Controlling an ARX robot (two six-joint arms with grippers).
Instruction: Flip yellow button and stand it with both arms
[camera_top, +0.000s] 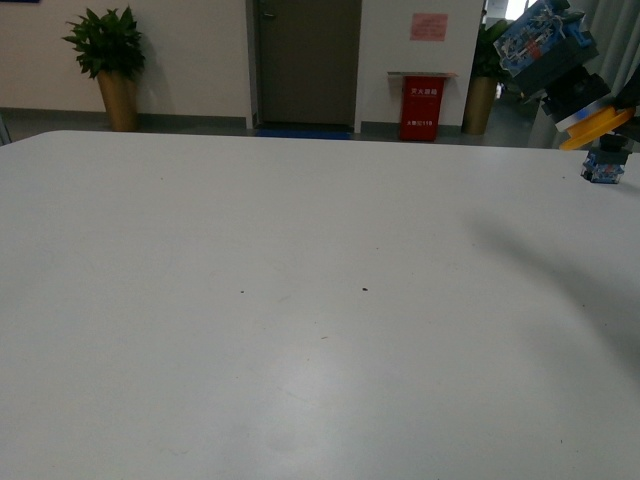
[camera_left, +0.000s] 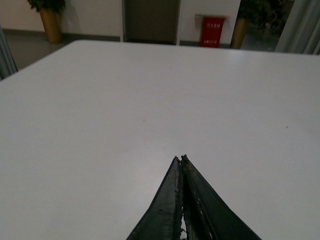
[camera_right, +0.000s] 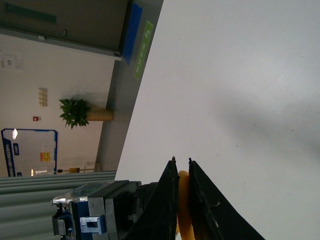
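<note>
We log the table (camera_top: 300, 330) top as white, smooth and matt, with a faint soft sheen toward the near edge and a few dark specks. The yellow button (camera_top: 565, 85) reads as plastic. Its cap is smooth yellow-orange with a slight gloss, its body matt black, and its terminal block blue and shinier, with silver metal-looking parts in the right wrist view. On the left gripper (camera_left: 180, 159) the fingers look dark and matt, inner edges scuffed with pale flecks; bare metal or coating, we cannot tell. The right gripper (camera_right: 181, 162) shows the same dull dark finish, lightly speckled. The red cabinet (camera_top: 422, 108) looks smooth and painted; the planter (camera_top: 120, 100) has a dull golden-brown surface.
</note>
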